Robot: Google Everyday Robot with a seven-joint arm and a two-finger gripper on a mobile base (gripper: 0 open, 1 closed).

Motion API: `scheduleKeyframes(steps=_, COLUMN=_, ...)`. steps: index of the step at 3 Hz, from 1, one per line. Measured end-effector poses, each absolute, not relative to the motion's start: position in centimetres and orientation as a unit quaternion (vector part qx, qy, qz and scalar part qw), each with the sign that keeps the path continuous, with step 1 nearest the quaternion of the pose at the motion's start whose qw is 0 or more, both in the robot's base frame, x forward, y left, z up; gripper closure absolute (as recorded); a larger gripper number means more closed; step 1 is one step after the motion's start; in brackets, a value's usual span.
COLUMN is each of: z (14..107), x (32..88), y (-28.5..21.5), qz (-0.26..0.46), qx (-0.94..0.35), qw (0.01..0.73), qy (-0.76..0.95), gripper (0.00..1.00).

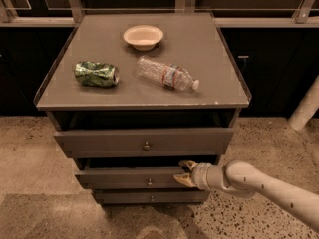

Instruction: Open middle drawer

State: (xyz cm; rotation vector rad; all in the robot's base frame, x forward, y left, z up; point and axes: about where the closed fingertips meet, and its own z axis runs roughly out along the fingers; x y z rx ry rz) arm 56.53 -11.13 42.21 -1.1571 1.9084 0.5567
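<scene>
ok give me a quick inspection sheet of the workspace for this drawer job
surface: grey cabinet top, three loose items on it
job's things: middle drawer, round knob at centre, front slightly forward of the bottom drawer
clutter: crushed green can; plastic bottle lying on its side; bowl upright
grippers: gripper at the right end of the middle drawer front
cables: nothing seen
surroundings: speckled floor; dark cabinets behind
</scene>
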Motion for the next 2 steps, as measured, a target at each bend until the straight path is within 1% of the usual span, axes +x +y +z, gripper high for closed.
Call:
scheduleKeyframes(steps=1, z=42.6, x=56.5, y=-11.1, qz=0.221, qx=-0.459, qw=0.408, qy=0.757, gripper=1.0)
scheduleKeyframes(steps=2, z=42.5, x=55.3, y=-11.1, qz=0.223, qx=-0.451, qw=0.405, qy=0.763, gripper=1.0)
